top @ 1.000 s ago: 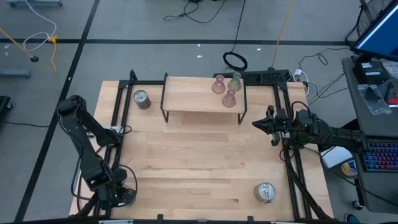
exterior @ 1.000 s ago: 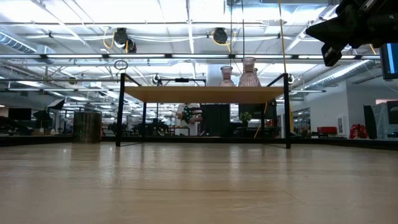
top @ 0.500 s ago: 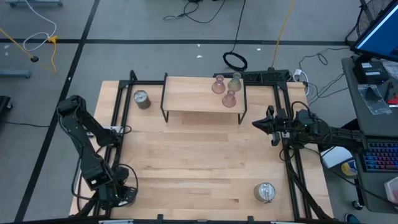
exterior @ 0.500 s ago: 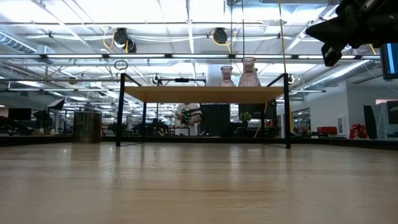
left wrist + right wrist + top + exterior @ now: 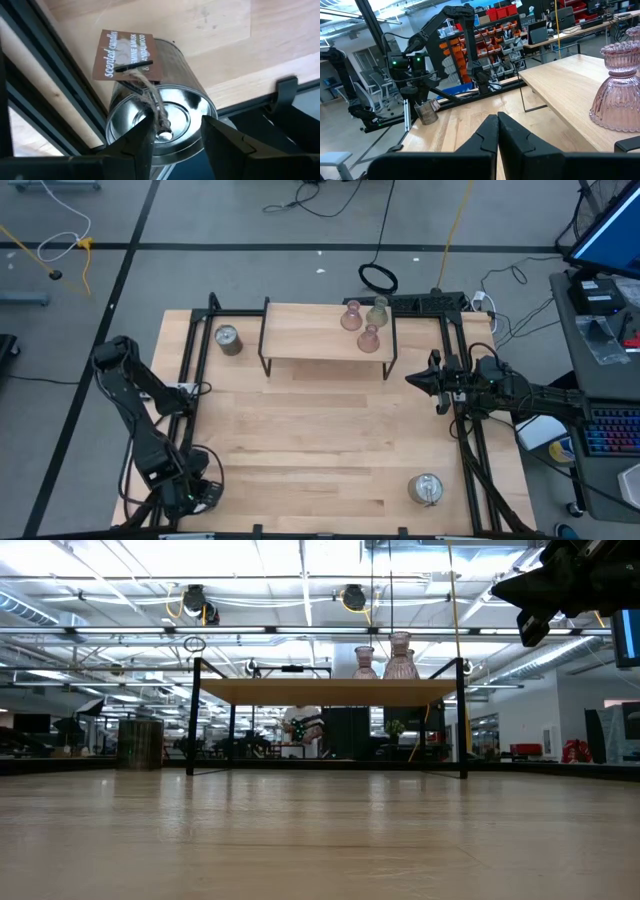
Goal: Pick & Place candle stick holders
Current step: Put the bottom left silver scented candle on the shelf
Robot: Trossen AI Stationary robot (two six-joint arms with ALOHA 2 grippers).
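Three glassy holders (image 5: 362,322) stand on the raised wooden shelf (image 5: 310,340); they also show in the low view (image 5: 385,658). Two silver metal holders stand on the table, one at far left (image 5: 228,338) and one at near right (image 5: 427,488). A third silver holder (image 5: 165,115), with a brown tag tied to its lid knob (image 5: 163,134), stands at the near left corner. My left gripper (image 5: 175,140) is open above it, one finger on each side of the knob. My right gripper (image 5: 412,380) is shut and empty, raised at the table's right side.
The shelf's black legs (image 5: 265,365) stand on the far half of the table. Black frame rails (image 5: 190,380) run along the left and right table edges. Bare wood (image 5: 320,440) lies between the shelf and the near edge. A desk with a keyboard (image 5: 610,430) stands to the right.
My left gripper has moved only very slightly, over the silver holder at the near left corner.
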